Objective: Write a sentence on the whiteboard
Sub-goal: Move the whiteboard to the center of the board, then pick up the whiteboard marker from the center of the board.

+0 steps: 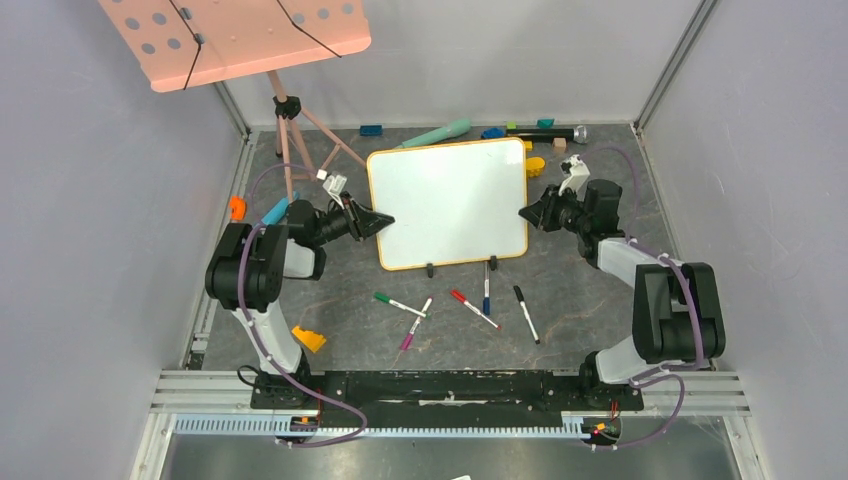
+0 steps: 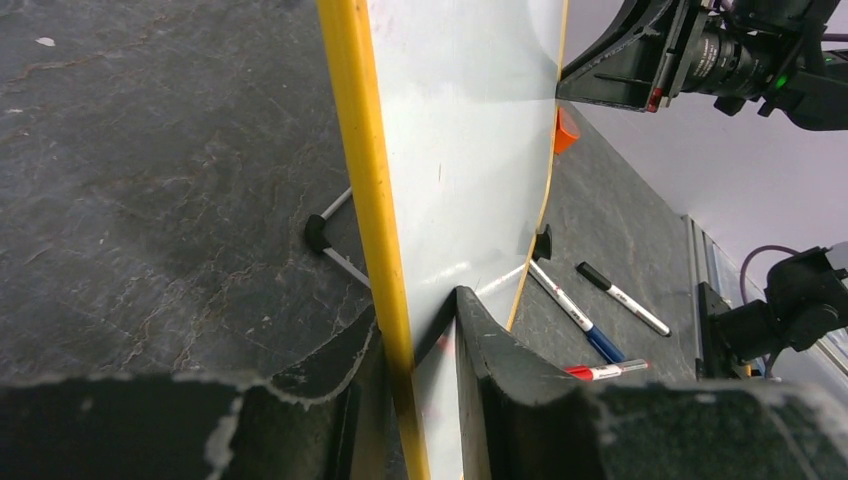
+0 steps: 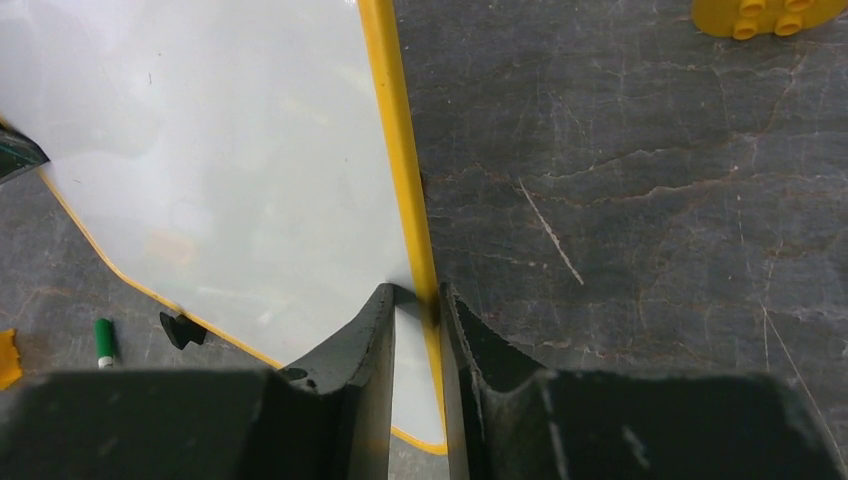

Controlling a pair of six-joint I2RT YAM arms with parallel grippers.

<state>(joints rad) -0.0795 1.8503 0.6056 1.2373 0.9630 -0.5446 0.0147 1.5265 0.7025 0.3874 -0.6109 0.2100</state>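
The whiteboard [image 1: 448,203], white with a thin orange-yellow frame, stands propped mid-table on two black clip feet [image 1: 430,269]. Its face is bare; no sentence shows on it. My left gripper [image 1: 385,222] is at the board's left edge. In the left wrist view the whiteboard's frame [image 2: 372,180] runs between the jaws of that gripper [image 2: 420,310], one finger behind it and one on the white face. My right gripper [image 1: 525,213] is at the right edge. The right wrist view has this gripper [image 3: 415,293] shut across the whiteboard [image 3: 220,150] at its frame.
Several markers lie in front of the board: green [image 1: 398,304], pink [image 1: 415,322], red [image 1: 474,309], blue [image 1: 486,288], black [image 1: 526,313]. A pink music-stand tray [image 1: 240,35] on a tripod is back left. Toy blocks line the back edge, with a yellow brick [image 1: 536,165], and an orange wedge [image 1: 309,339] lies front left.
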